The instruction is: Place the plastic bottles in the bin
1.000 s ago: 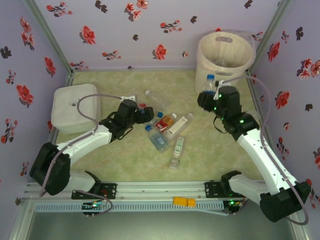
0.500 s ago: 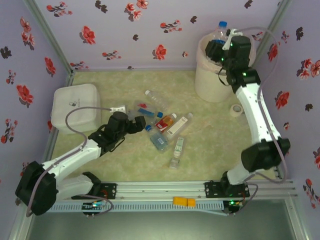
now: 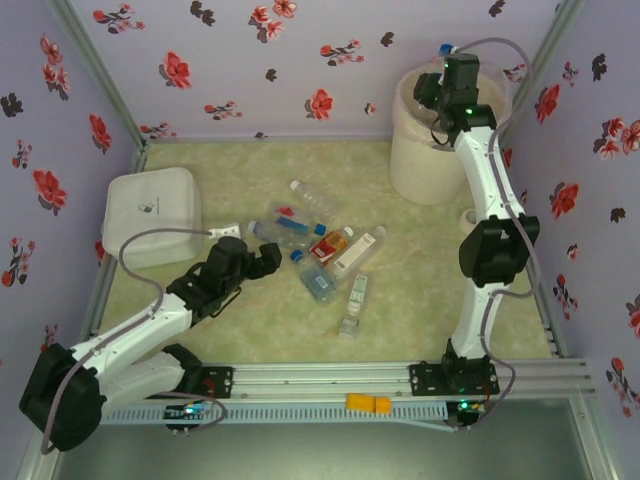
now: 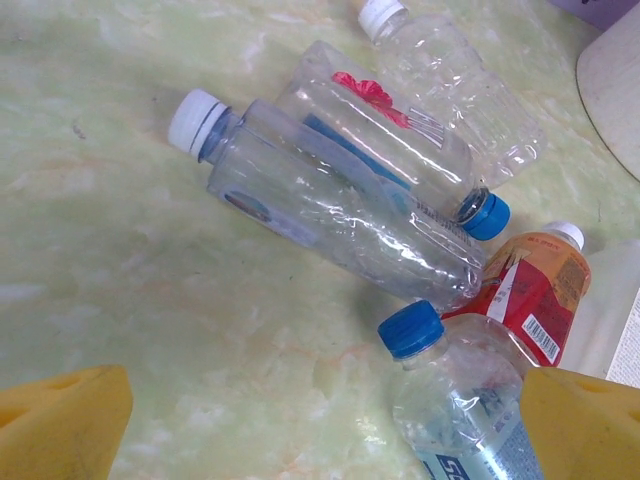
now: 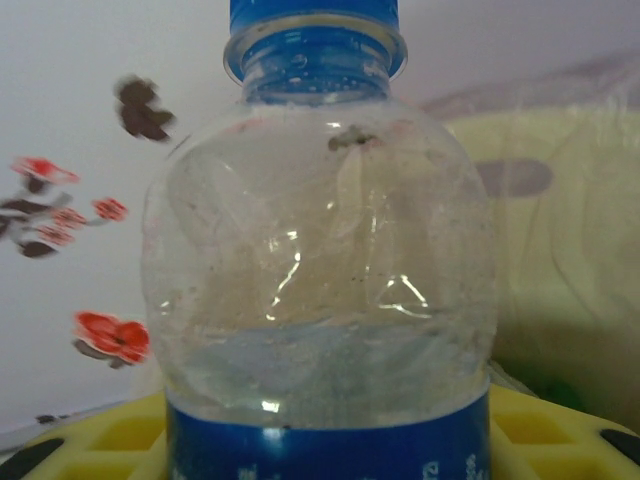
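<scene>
Clear plastic with a blue cap and blue label: the held bottle (image 5: 320, 250) stands upright between the yellow pads of the right claw (image 3: 441, 82), which is clamped on its lower body. This claw hangs at the mouth of the bin (image 3: 420, 155), the cream bucket just beneath it at the far right of the worktop (image 3: 420, 300). Judged from this pose, the held bottle is at the point of release but has not been let go. What the bin already contains cannot be told, since the arm hides most of its inside.

The left claw (image 3: 268, 258) is spread wide and carries nothing. It hovers low over the worktop, with the loose bottles (image 3: 322, 250) lying in a cluster just ahead of it. Nearest, between its pads, is a near bottle (image 4: 440, 390) with a blue cap. Beside that lies the orange-red bottle (image 4: 530, 290), and further ahead a white-capped bottle (image 4: 300, 190) touches two more clear ones. Some seven or eight lie there, well apart from the right claw.

The white box (image 3: 150, 215), to the left of the left claw, and the tape roll (image 3: 470, 217) are no part of the task. By this estimate, one bottle is about to be delivered and the whole cluster is left to carry.
</scene>
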Tool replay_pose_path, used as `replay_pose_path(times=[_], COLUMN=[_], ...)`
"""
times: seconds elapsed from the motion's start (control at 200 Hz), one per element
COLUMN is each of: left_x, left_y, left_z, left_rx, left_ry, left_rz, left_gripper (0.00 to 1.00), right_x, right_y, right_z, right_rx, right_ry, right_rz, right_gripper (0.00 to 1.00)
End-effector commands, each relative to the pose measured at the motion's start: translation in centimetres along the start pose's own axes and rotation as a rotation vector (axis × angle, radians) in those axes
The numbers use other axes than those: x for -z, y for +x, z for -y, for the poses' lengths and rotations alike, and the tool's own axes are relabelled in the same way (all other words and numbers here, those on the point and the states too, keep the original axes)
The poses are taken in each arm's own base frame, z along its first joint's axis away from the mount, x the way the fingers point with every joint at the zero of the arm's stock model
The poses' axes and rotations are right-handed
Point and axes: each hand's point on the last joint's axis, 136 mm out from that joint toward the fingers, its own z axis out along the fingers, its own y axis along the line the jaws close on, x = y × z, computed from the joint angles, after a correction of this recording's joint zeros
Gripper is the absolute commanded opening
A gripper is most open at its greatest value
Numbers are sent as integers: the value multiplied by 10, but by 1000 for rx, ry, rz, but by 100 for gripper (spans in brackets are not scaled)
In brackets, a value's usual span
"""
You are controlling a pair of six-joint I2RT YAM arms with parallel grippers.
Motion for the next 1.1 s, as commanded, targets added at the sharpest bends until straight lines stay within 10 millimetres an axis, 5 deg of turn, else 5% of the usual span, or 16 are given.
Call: replay_pose_path(times=[0.0, 0.125, 0.245, 0.43, 0.605, 0.79, 1.095], left_x=[4, 6, 7, 5, -3, -23, -56], left_y=[4, 4, -1, -16, -37, -54, -39], left_z=[-13, -16, -16, -18, -10, 1, -15], left_rx=[23, 14, -6, -9, 103, 294, 556], left_ry=[-43, -57, -71, -101, -101, -113, -300], left_rz=[5, 6, 18, 39, 100, 146, 104], left_gripper=[100, 100, 100, 100, 100, 100, 100], right_x=[-3, -1, 16, 61, 109, 156, 198], right_y=[-5, -12, -30, -58, -46, 13, 141], right_z=[14, 16, 8, -5, -28, -58, -70], right_rx=[7, 13, 30, 41, 54, 85, 38], right_ry=[45, 49, 27, -11, -94, -199, -369], right_rz=[-2, -2, 29, 88, 84, 59, -93], right_gripper=[52, 71, 99, 100, 100, 100, 100])
